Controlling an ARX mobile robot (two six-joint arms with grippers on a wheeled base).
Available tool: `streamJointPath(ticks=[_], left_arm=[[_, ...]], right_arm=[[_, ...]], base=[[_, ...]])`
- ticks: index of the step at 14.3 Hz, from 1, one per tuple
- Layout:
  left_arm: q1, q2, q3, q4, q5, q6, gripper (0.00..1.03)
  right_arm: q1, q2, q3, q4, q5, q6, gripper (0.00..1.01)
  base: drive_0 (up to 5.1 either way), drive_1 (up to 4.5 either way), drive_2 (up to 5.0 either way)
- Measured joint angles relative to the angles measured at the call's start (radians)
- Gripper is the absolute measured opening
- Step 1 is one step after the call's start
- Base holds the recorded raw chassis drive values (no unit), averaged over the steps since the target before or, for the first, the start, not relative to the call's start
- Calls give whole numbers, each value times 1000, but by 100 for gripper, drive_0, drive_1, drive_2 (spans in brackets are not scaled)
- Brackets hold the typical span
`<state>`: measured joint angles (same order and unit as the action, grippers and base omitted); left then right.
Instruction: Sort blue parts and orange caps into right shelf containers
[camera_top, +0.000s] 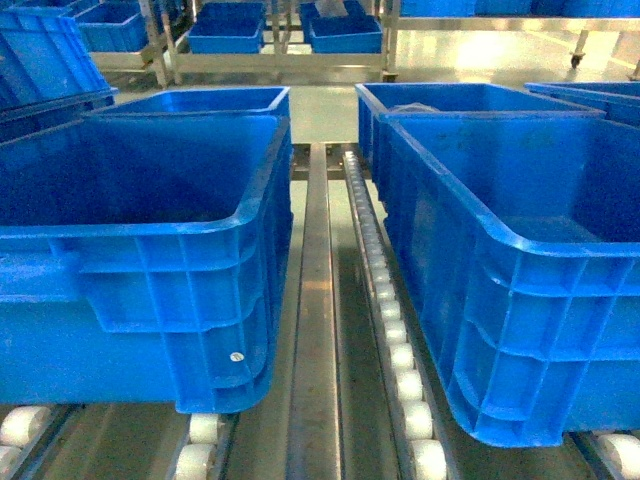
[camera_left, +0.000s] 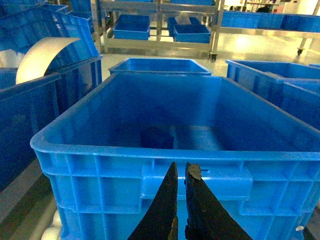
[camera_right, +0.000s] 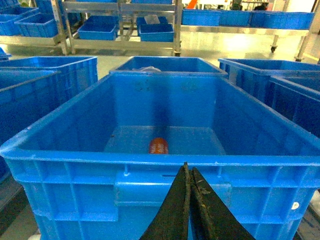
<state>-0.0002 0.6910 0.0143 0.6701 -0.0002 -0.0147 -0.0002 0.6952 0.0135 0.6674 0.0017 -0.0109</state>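
Two large bright-blue crates stand side by side on the roller track, the left crate and the right crate. In the right wrist view an orange cap lies on the floor of the crate ahead. My right gripper is shut with nothing in it, just short of that crate's near wall. In the left wrist view my left gripper is shut and empty, in front of the near wall of the other crate. A darker blue shape lies on that crate's floor. Neither gripper shows in the head view.
A steel rail and a row of white rollers run between the crates. More blue crates stand behind, and metal shelving with small blue bins crosses the back. A curved white sheet sticks out of a crate at the left.
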Motion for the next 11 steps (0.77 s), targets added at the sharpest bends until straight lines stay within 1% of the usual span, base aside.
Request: streamJointPath(ticks=[5,11], left_arm=[[0,-234,-3,-218,0,0,2],[0,-425,-3,-403,0,0,2]], right_arm=[[0,-238,-1,-213,0,0,2],[0,-428,-1,-399,0,0,2]], base=[[0,0,0],[0,0,0]])
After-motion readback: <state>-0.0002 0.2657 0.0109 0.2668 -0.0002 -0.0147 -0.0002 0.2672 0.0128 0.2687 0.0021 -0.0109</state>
